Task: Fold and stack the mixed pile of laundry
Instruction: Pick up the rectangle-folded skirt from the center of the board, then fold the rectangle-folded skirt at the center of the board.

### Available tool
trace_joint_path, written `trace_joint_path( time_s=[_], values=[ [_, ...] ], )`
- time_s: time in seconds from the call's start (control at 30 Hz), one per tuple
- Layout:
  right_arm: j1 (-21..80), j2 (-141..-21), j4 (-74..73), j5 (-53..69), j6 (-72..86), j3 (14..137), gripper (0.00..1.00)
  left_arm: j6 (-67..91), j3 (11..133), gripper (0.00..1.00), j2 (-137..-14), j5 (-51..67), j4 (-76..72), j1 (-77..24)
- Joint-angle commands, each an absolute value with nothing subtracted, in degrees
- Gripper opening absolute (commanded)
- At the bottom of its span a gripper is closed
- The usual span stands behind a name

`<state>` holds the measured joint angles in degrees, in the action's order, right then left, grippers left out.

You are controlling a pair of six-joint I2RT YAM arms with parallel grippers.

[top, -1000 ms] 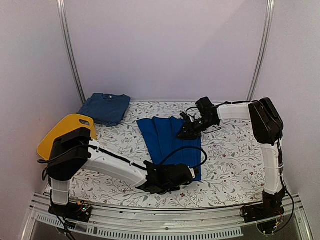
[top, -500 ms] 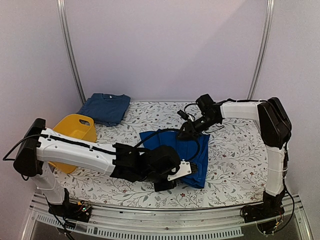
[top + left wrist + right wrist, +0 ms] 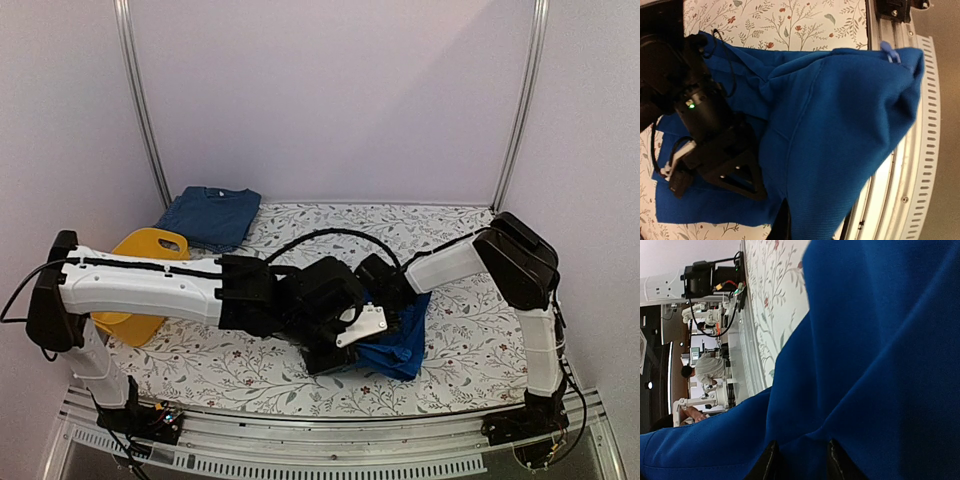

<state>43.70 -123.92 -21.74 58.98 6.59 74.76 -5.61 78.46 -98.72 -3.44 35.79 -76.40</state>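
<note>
The royal-blue garment (image 3: 405,345) lies bunched on the floral table, right of centre near the front edge. My left gripper (image 3: 340,350) reaches across from the left and is shut on a lifted fold of the royal-blue garment (image 3: 840,125), which drapes over most of the left wrist view; the jaws (image 3: 785,226) are almost buried in cloth. My right gripper (image 3: 390,290) comes down from the right onto the same piece, and its black body (image 3: 715,145) rests on the cloth. In the right wrist view, blue fabric (image 3: 880,340) bunches between its two fingertips (image 3: 802,460).
A folded darker blue garment (image 3: 210,215) lies at the back left. A yellow tub (image 3: 135,255) sits at the left edge, partly behind my left arm. The metal front rail (image 3: 330,440) runs close under the lifted cloth. Bare floral tablecloth (image 3: 470,300) shows on the right.
The garment lay flat a second ago. My right gripper has dragged its far edge toward the front, my left gripper has shut on the near part and lifted it, and the cloth is bunched.
</note>
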Motion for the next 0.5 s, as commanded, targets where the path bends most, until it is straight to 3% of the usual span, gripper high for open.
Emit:
trace_joint_path(
  time_s=[0.0, 0.1, 0.2, 0.47],
  values=[
    [48.1, -123.3, -18.7, 61.6, 6.9, 70.7, 0.32, -4.6, 83.6, 0.0, -95.0, 2.2, 38.2, -72.1],
    [49.8, -121.1, -19.3, 63.1, 7.7, 70.6, 0.33, -5.3, 85.0, 0.0, -94.6, 4.4, 39.4, -69.7],
    [48.3, -117.3, -21.1, 61.5, 7.9, 73.5, 0.46, -6.2, 85.0, 0.0, -94.5, 7.3, 39.8, -68.0],
    [35.9, -114.7, -27.4, 59.1, 6.4, 85.4, 0.58, -8.2, 83.6, 0.0, -96.9, 13.7, 40.1, -66.1]
  ],
)
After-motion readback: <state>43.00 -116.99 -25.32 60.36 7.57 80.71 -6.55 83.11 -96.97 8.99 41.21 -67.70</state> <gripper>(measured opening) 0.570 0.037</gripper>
